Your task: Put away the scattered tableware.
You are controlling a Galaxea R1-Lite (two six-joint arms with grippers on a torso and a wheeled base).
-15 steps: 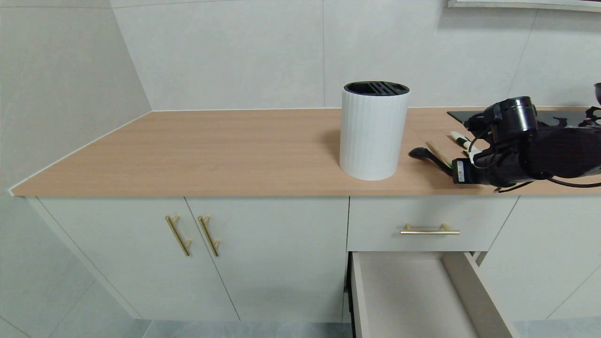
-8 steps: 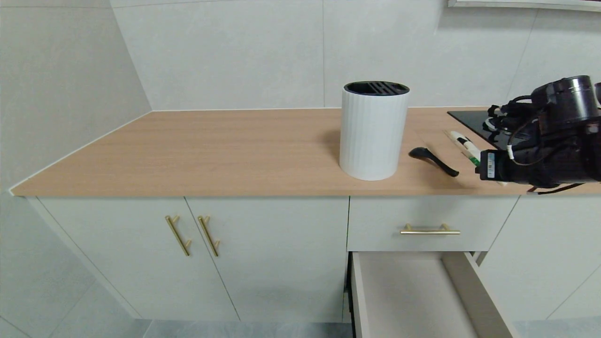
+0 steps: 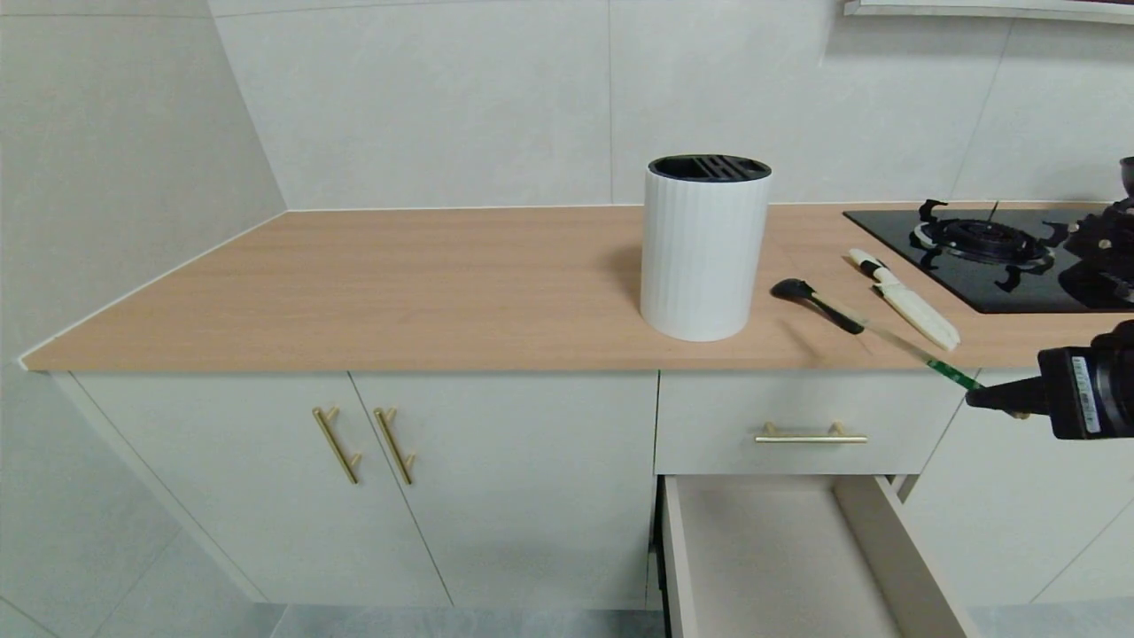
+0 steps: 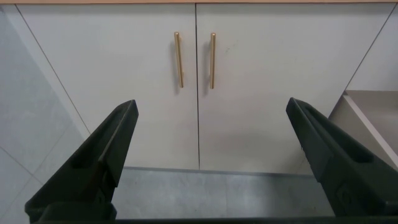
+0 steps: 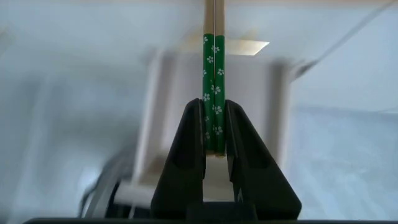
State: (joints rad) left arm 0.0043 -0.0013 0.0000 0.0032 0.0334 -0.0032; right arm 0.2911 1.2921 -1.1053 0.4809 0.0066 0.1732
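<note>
A pair of chopsticks (image 3: 930, 359) with green flowered ends sticks out past the counter's front edge at the right, with my right gripper (image 3: 983, 396) shut on the green end. In the right wrist view the chopsticks (image 5: 212, 74) stand clamped between the fingers of that gripper (image 5: 214, 134), with the open drawer blurred behind. A black spoon (image 3: 815, 301) and a white knife (image 3: 904, 297) lie on the counter right of the white ribbed utensil holder (image 3: 704, 252). My left gripper (image 4: 211, 109) is open and holds nothing, low in front of the cabinet doors (image 4: 194, 59).
An open drawer (image 3: 762, 558) stands pulled out below the counter at the right, its bottom bare. A black gas stove (image 3: 992, 252) fills the counter's far right. The wooden counter (image 3: 425, 283) stretches left of the holder.
My right arm has pulled back from the counter, to the right and out past its front edge, taking the chopsticks along. The stove, knife and spoon now show uncovered.
</note>
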